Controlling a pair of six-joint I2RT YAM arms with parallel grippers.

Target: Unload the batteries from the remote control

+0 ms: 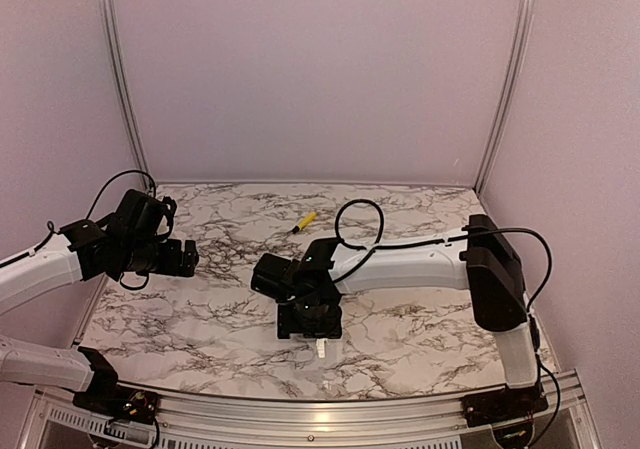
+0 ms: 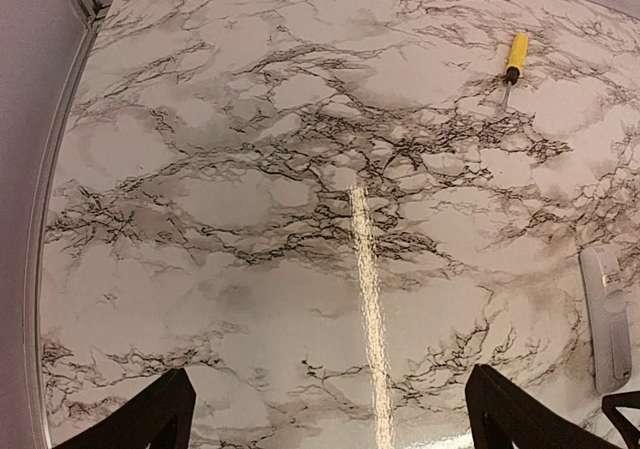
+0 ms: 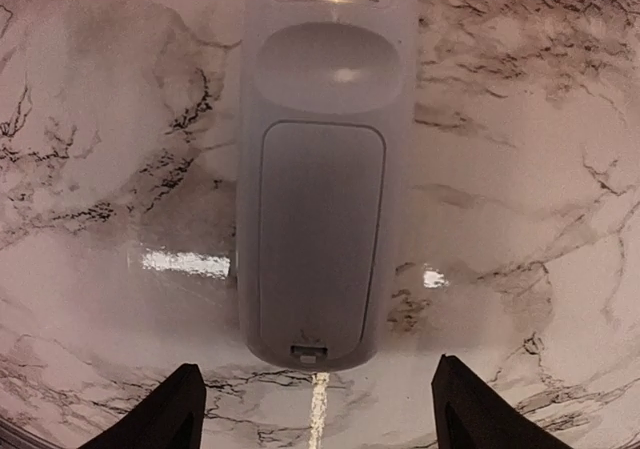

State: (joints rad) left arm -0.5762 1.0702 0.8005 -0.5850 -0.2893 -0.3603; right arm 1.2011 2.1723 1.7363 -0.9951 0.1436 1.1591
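Right wrist view: right hand (image 3: pixel 316 401), spread wide, hangs over the latch end of the remote control (image 3: pixel 325 69), flat on the worktop (image 3: pixel 520 219), cover (image 3: pixel 320 239) in place; an off-centre pinch could skid it.

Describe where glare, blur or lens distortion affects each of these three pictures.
Left wrist view: a bright vertical glare streak runs down the glossy marble-pattern table, and the lens bends its left edge. Right wrist view: small glare patches flank the slim white plastic remote control, whose printed label is blurred. Top external view: soft, even light, no strong glare.
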